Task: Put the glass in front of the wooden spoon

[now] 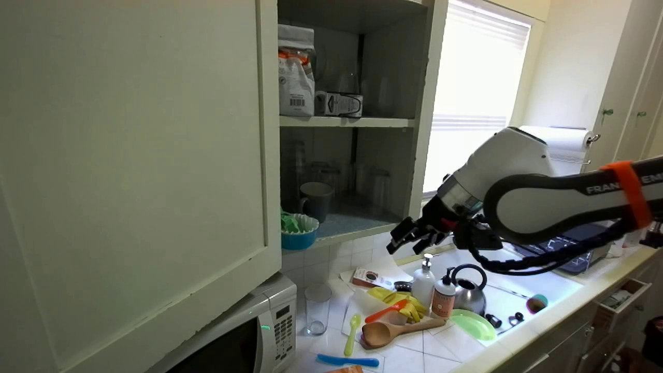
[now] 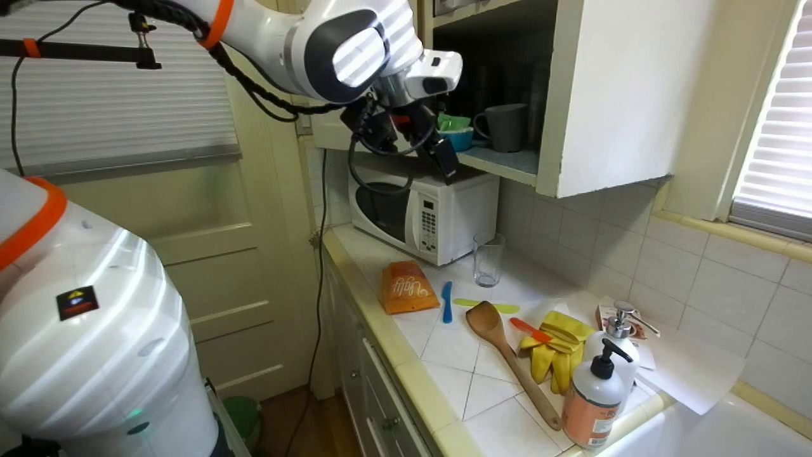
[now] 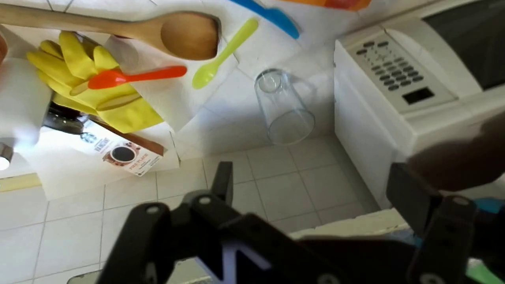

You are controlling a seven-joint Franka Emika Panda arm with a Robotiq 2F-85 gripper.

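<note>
Black claw hangs above the bench, jaws spread wide. Glass stands upright below the claw, just beside the microwave. Wooden spoon lies below the claw too; green spoon between it and the glass.

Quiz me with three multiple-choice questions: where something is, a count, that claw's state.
1. What stands beside the clear drinking glass on the white counter?
A) steel kettle
B) paper roll
C) white microwave

2. How many pump-topped bottles stand beside the yellow rubber gloves?
A) one
B) two
C) four

3. The black robot gripper is:
A) open, empty
B) gripping a knife
C) gripping a mug

1 C: side by side in both exterior views.
2 B: a white bottle and a peach-labelled bottle show.
3 A: wrist view shows fingers apart, nothing between.
</note>
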